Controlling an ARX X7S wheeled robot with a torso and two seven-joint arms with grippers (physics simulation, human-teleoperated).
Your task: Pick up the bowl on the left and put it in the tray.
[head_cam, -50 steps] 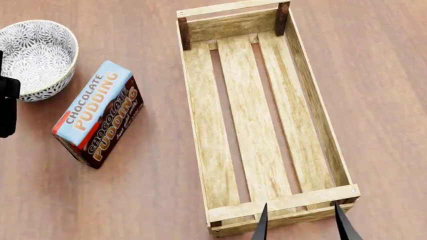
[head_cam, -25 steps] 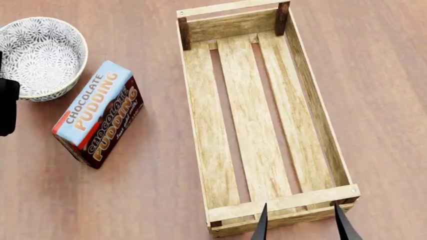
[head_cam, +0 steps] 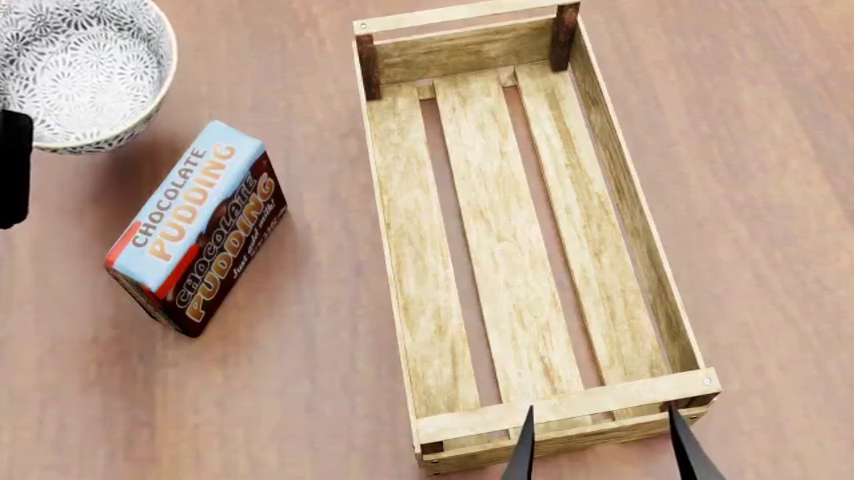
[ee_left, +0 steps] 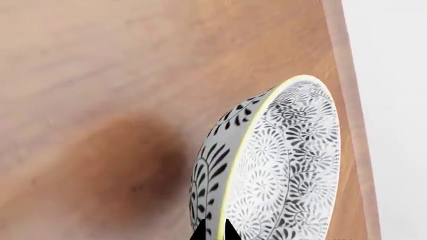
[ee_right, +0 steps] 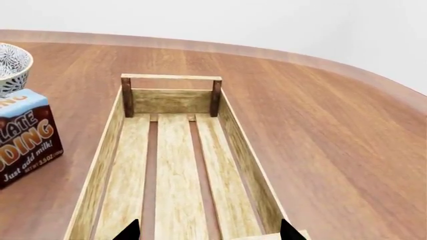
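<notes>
The left gripper is a matte black block; the right gripper has two thin, pointed black fingers.

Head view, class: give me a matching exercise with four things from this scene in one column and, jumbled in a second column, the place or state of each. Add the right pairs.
Column one:
1. bowl
2. chocolate pudding box
3. tray
4. right gripper

Column two:
A. lies on the table between the two other things
B. open, fingertips over the near end of the wooden slats
C. long, slatted, nothing inside it
D. far left, floral pattern, left gripper's fingertips at its rim

Pairs: 1-D, 2-A, 3-C, 4-B
</notes>
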